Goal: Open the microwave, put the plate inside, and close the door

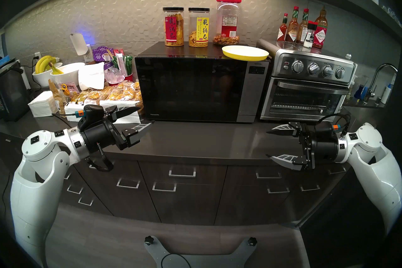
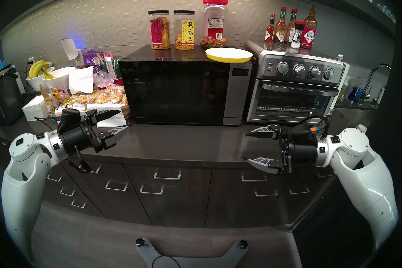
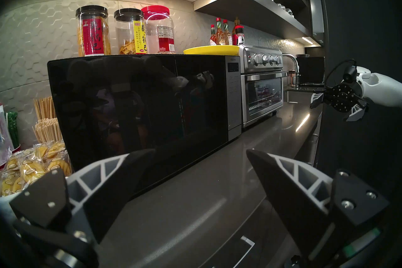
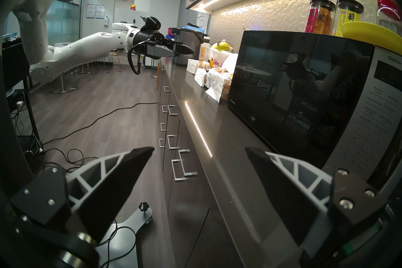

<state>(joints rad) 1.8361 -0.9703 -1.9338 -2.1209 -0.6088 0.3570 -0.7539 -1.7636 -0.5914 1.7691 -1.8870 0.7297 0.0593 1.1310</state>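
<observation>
The microwave (image 1: 253, 95) stands on the grey counter (image 1: 206, 141) with its black glass door (image 1: 189, 89) shut. The yellow plate (image 1: 245, 52) lies on top of the microwave at its front right corner, slightly overhanging. My left gripper (image 1: 146, 115) is open and empty, just left of the door's lower left corner. My right gripper (image 1: 269, 144) is open and empty, over the counter's front edge below the toaster oven. The door (image 3: 139, 104) and the plate (image 3: 211, 50) show in the left wrist view, and the door (image 4: 300, 95) and the plate (image 4: 372, 34) in the right wrist view.
A stainless toaster oven (image 1: 306, 87) stands right of the microwave, with sauce bottles (image 1: 302, 28) on it. Three snack jars (image 1: 202, 24) stand on the microwave behind the plate. Snack packets (image 1: 113, 93), napkins and bowls with bananas (image 1: 50, 67) crowd the counter's left. A sink tap (image 1: 378, 80) is far right.
</observation>
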